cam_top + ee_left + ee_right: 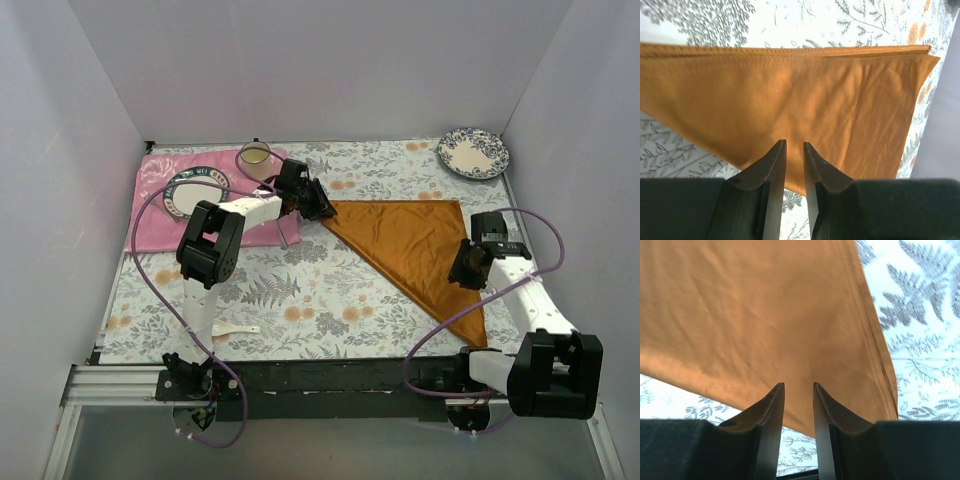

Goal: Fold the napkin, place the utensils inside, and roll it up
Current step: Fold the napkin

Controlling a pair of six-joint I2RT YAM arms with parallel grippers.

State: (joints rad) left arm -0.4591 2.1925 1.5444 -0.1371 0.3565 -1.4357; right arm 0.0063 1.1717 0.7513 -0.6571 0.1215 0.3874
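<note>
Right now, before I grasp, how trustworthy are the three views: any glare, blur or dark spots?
Top external: evenly lit, sharp, napkin clearly outlined. Left wrist: napkin seam crisp, tablecloth washed out, left hand a dark silhouette. Right wrist: napkin slightly soft, tablecloth overexposed at upper right, right hand dark.

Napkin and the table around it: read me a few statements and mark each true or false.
1. The napkin lies folded into a triangle. True.
2. The white spoon lies on the napkin. False: it lies on the tablecloth, apart from the napkin.
3. The cup stands on the pink placemat. True.
4. The floral plate sits in the far left corner. False: it sits in the far right corner.
5. The left tool is at the napkin's left corner. True.
</note>
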